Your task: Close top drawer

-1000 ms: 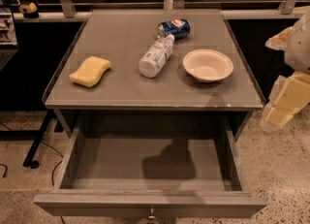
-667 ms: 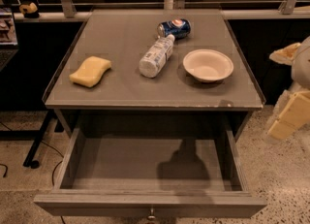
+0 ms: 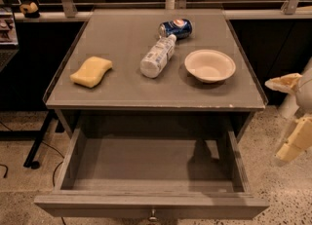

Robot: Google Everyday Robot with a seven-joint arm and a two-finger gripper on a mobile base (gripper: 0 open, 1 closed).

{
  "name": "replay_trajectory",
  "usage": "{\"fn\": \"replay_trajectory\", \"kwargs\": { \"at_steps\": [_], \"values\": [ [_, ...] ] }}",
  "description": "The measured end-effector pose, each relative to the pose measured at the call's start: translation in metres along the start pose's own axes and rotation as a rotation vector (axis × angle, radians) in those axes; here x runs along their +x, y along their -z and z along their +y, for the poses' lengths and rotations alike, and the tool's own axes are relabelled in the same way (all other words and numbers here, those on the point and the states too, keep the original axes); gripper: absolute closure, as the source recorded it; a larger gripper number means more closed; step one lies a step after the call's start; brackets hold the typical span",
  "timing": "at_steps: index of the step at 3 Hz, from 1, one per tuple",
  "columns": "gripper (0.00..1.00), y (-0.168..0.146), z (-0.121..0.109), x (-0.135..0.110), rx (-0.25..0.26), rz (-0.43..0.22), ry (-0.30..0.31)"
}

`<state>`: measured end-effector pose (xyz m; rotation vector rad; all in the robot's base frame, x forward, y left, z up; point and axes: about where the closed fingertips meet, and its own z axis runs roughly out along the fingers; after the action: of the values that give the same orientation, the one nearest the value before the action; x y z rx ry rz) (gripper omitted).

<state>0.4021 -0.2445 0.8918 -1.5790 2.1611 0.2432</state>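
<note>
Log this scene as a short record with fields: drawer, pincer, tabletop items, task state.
top drawer: pulled out, nothing seen inside, knob at front centre
pincer: right of the table, apart from the drawer, open, holding nothing
tabletop items: yellow sponge at left; plastic bottle lying on its side; blue can on its side behind it; white bowl at right
task state: drawer not yet closed
</note>
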Motion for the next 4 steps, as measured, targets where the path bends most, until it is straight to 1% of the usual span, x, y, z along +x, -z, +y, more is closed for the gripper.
{"fn": "replay_trajectory", "kwargs": {
  "at_steps": [1,2,3,4],
  "values": [
    [0.00,-0.003,0.000,0.000,-0.007,-0.008,0.006],
    [0.00,0.002,0.007,-0.010,0.012,-0.004,0.066],
    [0.00,-0.024,0.025,0.003,0.002,-0.044,0.020],
    [0.00,-0.054,0.048,0.025,-0.021,-0.114,-0.048]
  ]
}}
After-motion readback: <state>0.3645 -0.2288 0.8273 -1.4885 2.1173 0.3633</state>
